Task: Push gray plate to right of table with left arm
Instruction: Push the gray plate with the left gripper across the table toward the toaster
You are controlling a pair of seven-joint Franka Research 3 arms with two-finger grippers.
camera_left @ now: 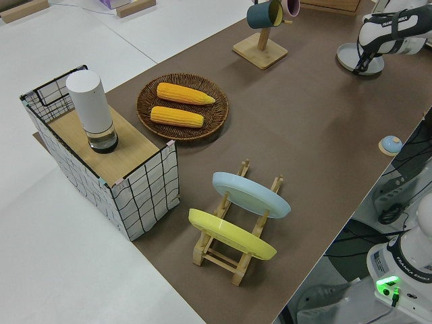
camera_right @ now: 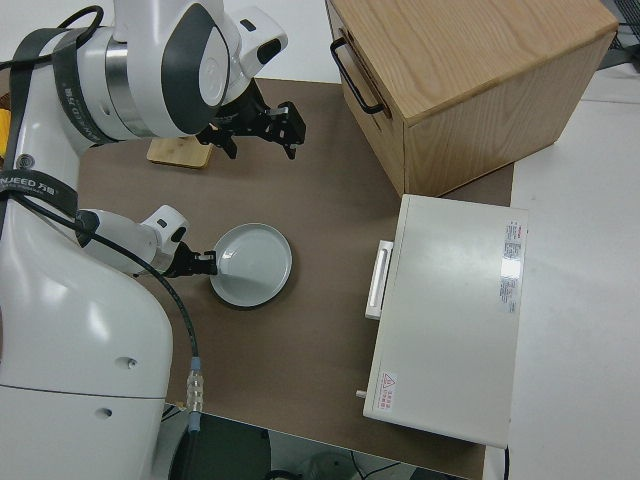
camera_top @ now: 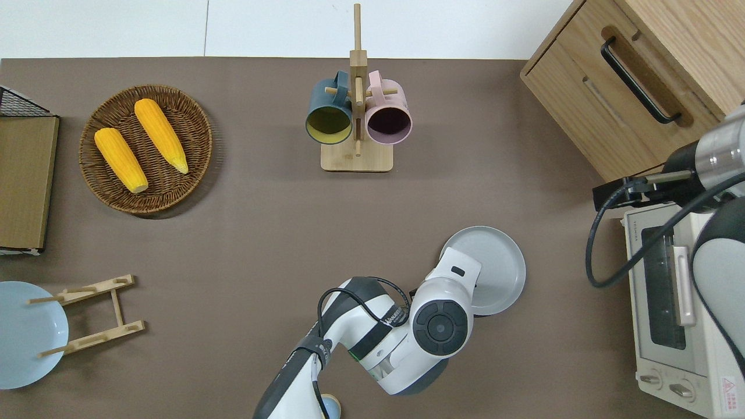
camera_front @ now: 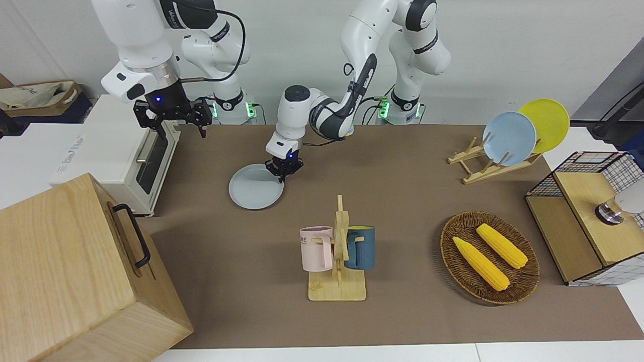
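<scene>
Gray plate (camera_front: 255,187) lies flat on the brown table (camera_front: 402,201), in the half toward the right arm's end, nearer to the robots than the mug stand (camera_front: 338,256) and well apart from the white toaster oven (camera_front: 126,151). Bare mat lies between plate and oven.

Left arm (camera_front: 322,113) reaches across and down. Left gripper (camera_front: 284,170) sits at the plate's edge on the side toward the left arm's end, fingertips low at the rim or just inside it. Cannot tell whether they touch the rim or hang just above it. Fingers look close together with nothing between them; the gripper is shut.

Right gripper (camera_front: 173,113) is parked, with its fingers spread and nothing in them.

Judgement: the push looks well along, with some mat still free toward the oven.

Notes for doing the step well:
- Keep the fingertips low, against the raised rim, so they do not ride up over it and slide across the plate.
- Push through the plate's centre line; an off-centre contact will likely spin it instead of moving it straight.
- Move slowly and steadily, as a matte plate on a mat may stick and then jump.
- Stop short of the oven door (camera_front: 151,161).
</scene>
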